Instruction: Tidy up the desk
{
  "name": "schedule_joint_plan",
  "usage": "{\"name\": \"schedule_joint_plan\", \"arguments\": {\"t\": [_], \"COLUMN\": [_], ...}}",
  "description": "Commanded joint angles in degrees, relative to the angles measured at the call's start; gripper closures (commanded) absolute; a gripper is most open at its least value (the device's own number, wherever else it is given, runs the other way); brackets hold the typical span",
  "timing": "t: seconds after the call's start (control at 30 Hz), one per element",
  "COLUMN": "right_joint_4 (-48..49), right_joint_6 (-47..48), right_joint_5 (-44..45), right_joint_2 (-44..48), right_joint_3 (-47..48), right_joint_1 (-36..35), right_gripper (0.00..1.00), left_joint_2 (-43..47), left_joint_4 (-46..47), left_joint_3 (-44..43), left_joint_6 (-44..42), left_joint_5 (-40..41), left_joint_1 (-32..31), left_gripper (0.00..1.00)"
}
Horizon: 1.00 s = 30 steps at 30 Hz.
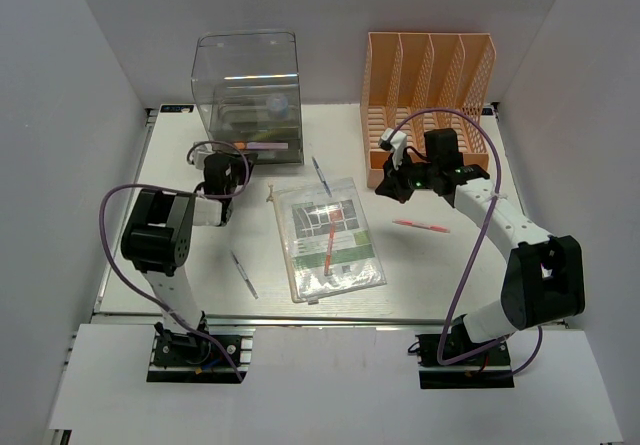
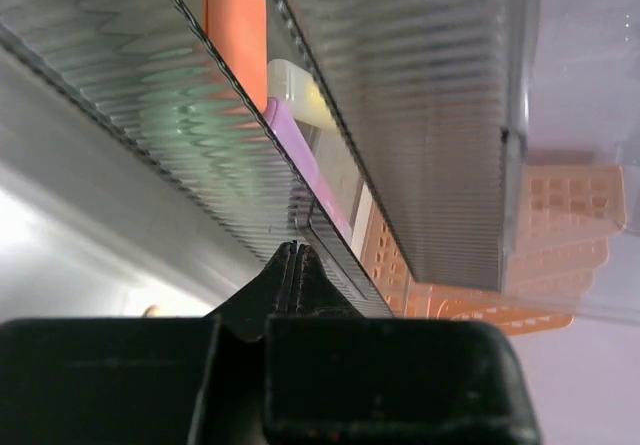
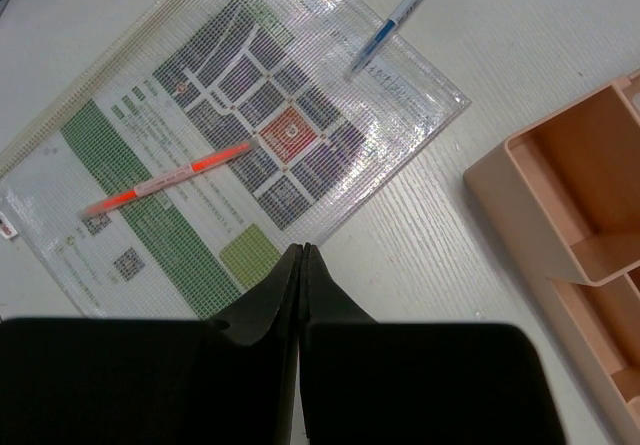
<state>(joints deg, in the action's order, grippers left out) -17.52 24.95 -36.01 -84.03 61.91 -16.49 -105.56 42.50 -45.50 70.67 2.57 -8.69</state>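
The white desk (image 1: 200,255) holds a clear mesh pouch of papers (image 1: 330,240) with an orange pen (image 1: 328,248) lying on it. A blue pen (image 1: 320,175), a pink pen (image 1: 421,226) and a grey pen (image 1: 244,274) lie loose around it. My left gripper (image 1: 230,162) is shut and empty, its tips (image 2: 295,250) right at the front edge of the clear drawer box (image 1: 247,85). My right gripper (image 1: 387,189) is shut and empty, hovering over the pouch's right edge (image 3: 303,250). The right wrist view shows the pouch (image 3: 200,145), orange pen (image 3: 165,177) and blue pen (image 3: 400,15).
The orange file rack (image 1: 430,85) stands at the back right; its base shows in the right wrist view (image 3: 570,225). The drawer box (image 2: 420,115) holds orange (image 2: 235,35), purple (image 2: 300,155) and pale items. White walls close in the desk on three sides.
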Motion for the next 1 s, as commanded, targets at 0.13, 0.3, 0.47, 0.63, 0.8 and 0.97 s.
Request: {"name": "schedule_joint_plan", "arguments": {"t": [0.13,0.3,0.47,0.63,0.8,0.97], "right_joint_4": [1.08,0.73,0.64,0.47,0.2,0.03], "right_joint_6": [1.24,1.59,1.59,1.86,1.94,2.03], "right_joint_5": [-0.64,-0.82,-0.99,-0.99,-1.17,-1.52], "right_joint_2": [1.5,1.41,1.06,0.89,0.62,0.36], "right_joint_3": [-0.39,-0.47,-0.48,-0.56,-0.39,-0.3], "right_joint_1": [0.41,0.58,0.58,0.67,0.84,0.58], "right_gripper": [1.0,1.0,1.0,1.0,1.0,1.0], "left_joint_2": [-5.71,-7.73,-8.17,-8.26,-8.26,-7.82], "left_joint_4": [-0.05,0.56,1.18,1.44,0.39,-0.05], "left_joint_3": [-7.23,-9.08,-9.52,-10.49,-8.91,-6.28], "left_joint_6": [1.92,2.8,2.63,2.63,3.85,5.52], "left_joint_5": [0.69,0.86,1.48,1.04,-2.21,-6.51], "left_joint_1": [0.34,0.34,0.34,0.34,0.34,0.34], "left_gripper": [1.0,1.0,1.0,1.0,1.0,0.73]}}
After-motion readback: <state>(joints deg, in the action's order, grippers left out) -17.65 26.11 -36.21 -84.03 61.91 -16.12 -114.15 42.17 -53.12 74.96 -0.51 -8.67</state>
